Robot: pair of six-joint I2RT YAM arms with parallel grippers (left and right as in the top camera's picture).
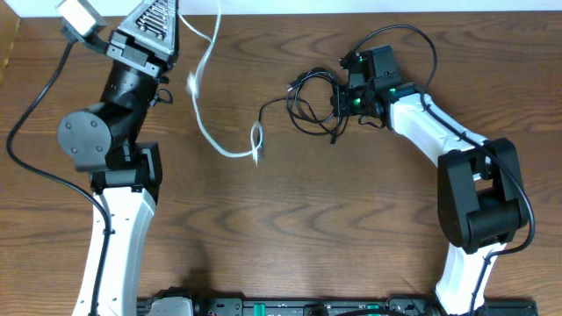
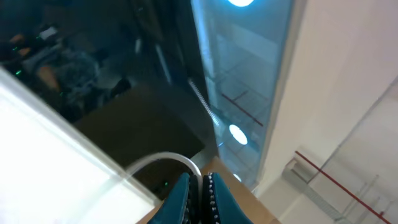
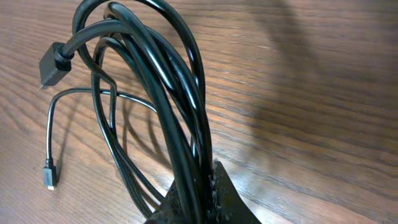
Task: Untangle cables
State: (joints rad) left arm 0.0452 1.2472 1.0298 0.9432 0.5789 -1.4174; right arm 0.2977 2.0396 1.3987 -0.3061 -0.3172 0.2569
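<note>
The white cable (image 1: 206, 123) runs from the table's far edge down in a curve to a looped end (image 1: 257, 145) near the middle. My left gripper (image 1: 167, 10) is raised at the far left and shut on its upper part. In the left wrist view the white cable (image 2: 163, 159) arcs into the closed fingertips (image 2: 200, 182). The black cable (image 1: 307, 98) is a loose bundle right of centre. My right gripper (image 1: 338, 105) is shut on several of its loops. From the right wrist, the black cable (image 3: 180, 93) rises out of the pinched jaws (image 3: 208, 183), with a plug (image 3: 53, 62) hanging left.
A thin black end with a small plug (image 3: 50, 177) lies on the wooden table (image 1: 307, 228). The table's far edge meets a white wall (image 1: 351, 5). A dark equipment bar (image 1: 290, 307) runs along the near edge. The left wrist view points up at the room.
</note>
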